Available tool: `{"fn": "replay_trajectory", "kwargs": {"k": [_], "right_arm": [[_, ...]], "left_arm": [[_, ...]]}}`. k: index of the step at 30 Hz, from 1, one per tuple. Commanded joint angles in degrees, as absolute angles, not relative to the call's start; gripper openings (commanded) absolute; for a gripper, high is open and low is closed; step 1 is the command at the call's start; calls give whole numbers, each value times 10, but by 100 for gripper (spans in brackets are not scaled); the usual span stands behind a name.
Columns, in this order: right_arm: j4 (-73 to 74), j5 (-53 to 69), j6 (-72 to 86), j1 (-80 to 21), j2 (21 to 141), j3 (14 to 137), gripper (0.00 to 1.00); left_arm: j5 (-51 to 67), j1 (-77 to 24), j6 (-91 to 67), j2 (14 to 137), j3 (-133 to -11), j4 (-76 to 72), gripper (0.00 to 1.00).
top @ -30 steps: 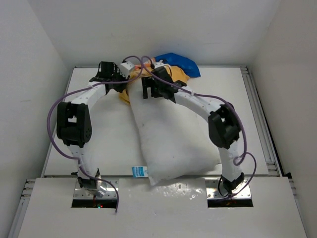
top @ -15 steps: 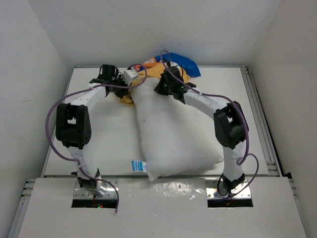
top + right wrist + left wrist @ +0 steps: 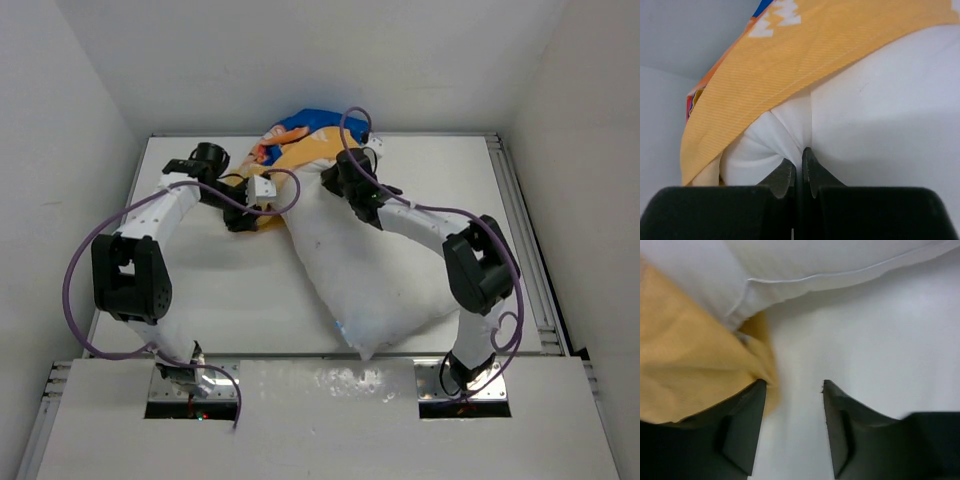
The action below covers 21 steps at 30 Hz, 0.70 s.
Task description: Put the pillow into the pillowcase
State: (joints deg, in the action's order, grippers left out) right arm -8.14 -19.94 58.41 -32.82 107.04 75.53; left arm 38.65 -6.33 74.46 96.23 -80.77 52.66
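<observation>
White pillow (image 3: pixel 375 270) pinched by right tool (image 3: pixel 801 153) — orange pillowcase (image 3: pixel 805 55) draped over it.

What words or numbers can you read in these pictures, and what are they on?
No words or numbers can be read here.
The tag on the pillow: only a tiny blue speck from above, too small to read.
The white print on the orange side of the pillowcase: jagged shapes cut off at the picture's edge, no readable word.
</observation>
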Motion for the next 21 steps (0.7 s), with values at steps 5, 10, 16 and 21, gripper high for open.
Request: {"fn": "replay_trajectory", "kwargs": {"k": [5,10,16,21], "right_arm": [[-144,-123,520,-333,1078,752,65],[-55,-62,333,-328,974,753,99],[114,-52,167,-308,915,795,99],[227,-90,84,-348,922,797,99]], "left_arm": [[474,-7,689,940,-863,589,100],[504,66,549,936,-918,521,100],[336,33,497,993,-833,342,100],[323,29,475,1049,-814,280,100]]}}
